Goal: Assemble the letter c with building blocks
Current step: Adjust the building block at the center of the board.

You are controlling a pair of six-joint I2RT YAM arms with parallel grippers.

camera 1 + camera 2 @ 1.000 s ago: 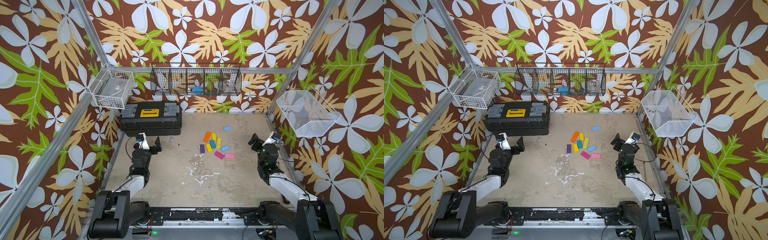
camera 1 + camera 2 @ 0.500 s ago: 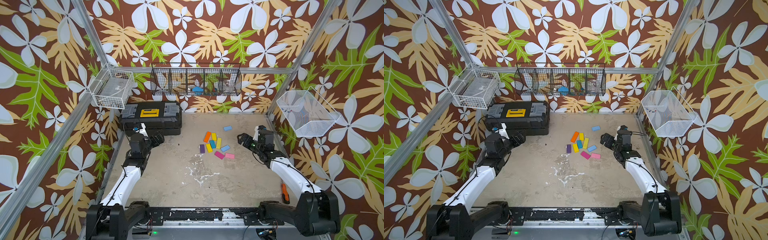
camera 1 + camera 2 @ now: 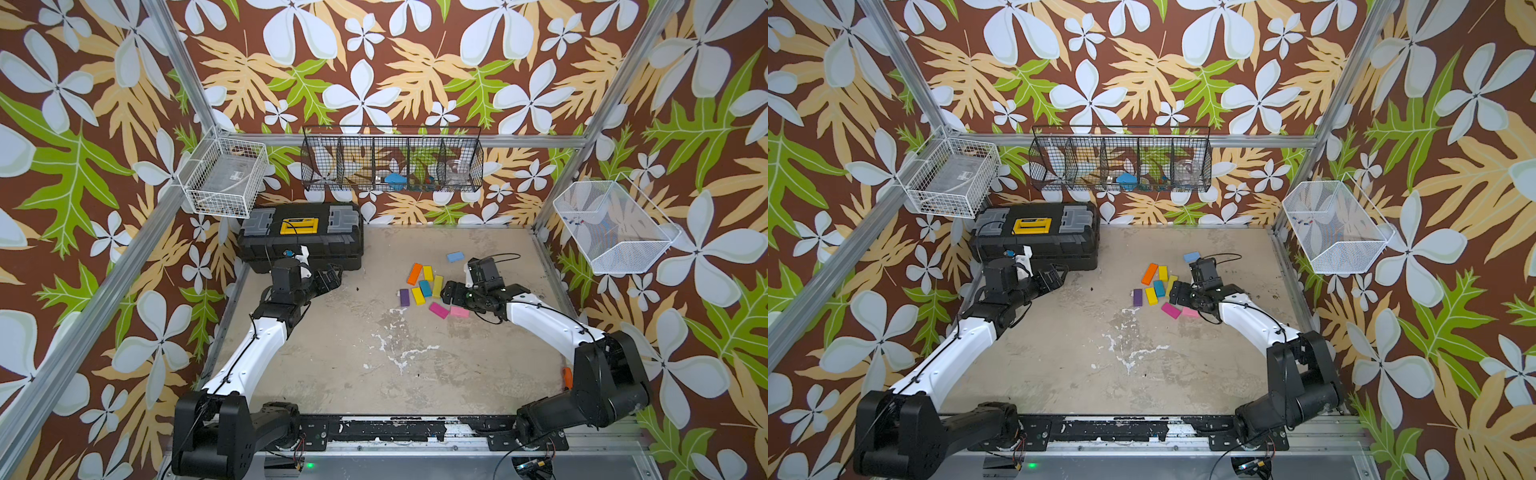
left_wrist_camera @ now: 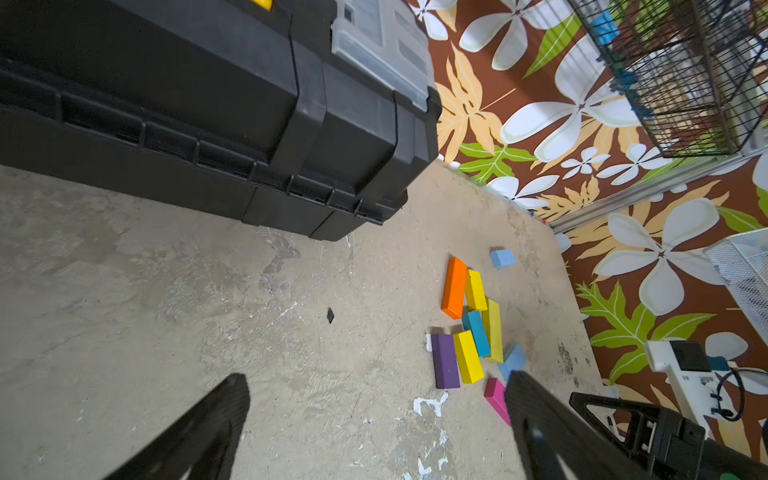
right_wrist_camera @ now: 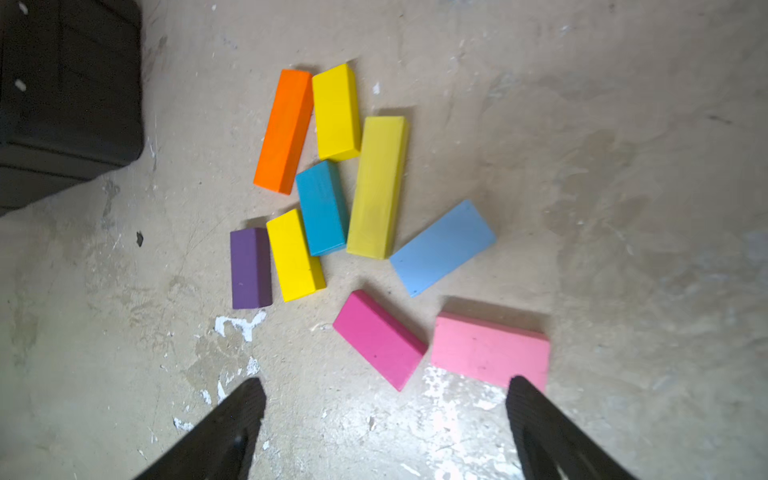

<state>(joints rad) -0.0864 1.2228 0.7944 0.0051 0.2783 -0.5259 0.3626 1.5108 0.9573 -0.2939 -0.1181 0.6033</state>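
The building blocks lie loose on the table right of centre: orange (image 3: pixel 414 274), teal (image 3: pixel 425 288), purple (image 3: pixel 404 297), magenta (image 3: pixel 438 310), pink (image 3: pixel 459 311) and three yellow ones. One light blue block (image 3: pixel 455 256) sits apart, farther back. Another light blue block (image 5: pixel 442 247) shows in the right wrist view. My right gripper (image 3: pixel 452 292) (image 5: pixel 386 384) hovers open at the cluster's right edge, just short of the magenta and pink blocks, with nothing between its fingers. My left gripper (image 3: pixel 332 276) (image 4: pixel 376 380) is open over bare table left of the blocks.
A black toolbox (image 3: pixel 301 241) stands at the back left, close to my left gripper. Wire baskets hang on the back wall (image 3: pixel 392 160), the left wall (image 3: pixel 224 178) and the right wall (image 3: pixel 611 226). An orange screwdriver handle (image 3: pixel 566 376) peeks out beside the right arm's base.
Both arms were already reaching out over the table. The right gripper has come over the blocks' right edge. The left gripper has moved slightly to the right beside the toolbox.
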